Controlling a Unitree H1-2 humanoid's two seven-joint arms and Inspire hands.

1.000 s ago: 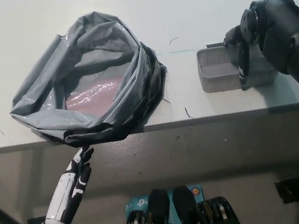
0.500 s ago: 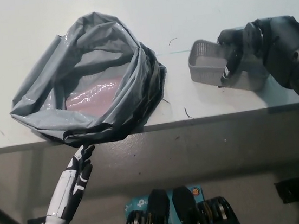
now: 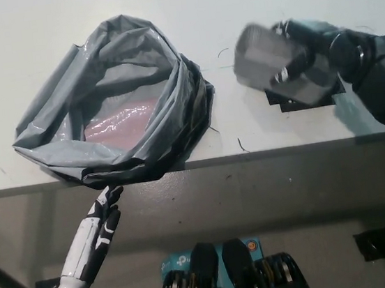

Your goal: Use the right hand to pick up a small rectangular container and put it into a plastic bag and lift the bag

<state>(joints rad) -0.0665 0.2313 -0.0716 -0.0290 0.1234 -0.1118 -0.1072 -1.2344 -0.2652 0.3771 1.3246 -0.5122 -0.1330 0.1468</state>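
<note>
The black right hand (image 3: 308,56) has lifted the grey mesh container (image 3: 274,64) off the white table (image 3: 25,38) — fingers clamped on it, tilted — nearer the grey plastic bag (image 3: 117,104); the white left hand (image 3: 103,215) stays below the table edge, fingers loosely apart, empty.

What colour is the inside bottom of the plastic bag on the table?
Pinkish red, seen through the open grey plastic bag in the head view.

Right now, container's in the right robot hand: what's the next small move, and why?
Probably carry it toward the robot's left, over the bag's open mouth. The right robot hand holds the container off the table, beside the gray plastic bag, not above it. The left robot hand rests below the table edge.
</note>
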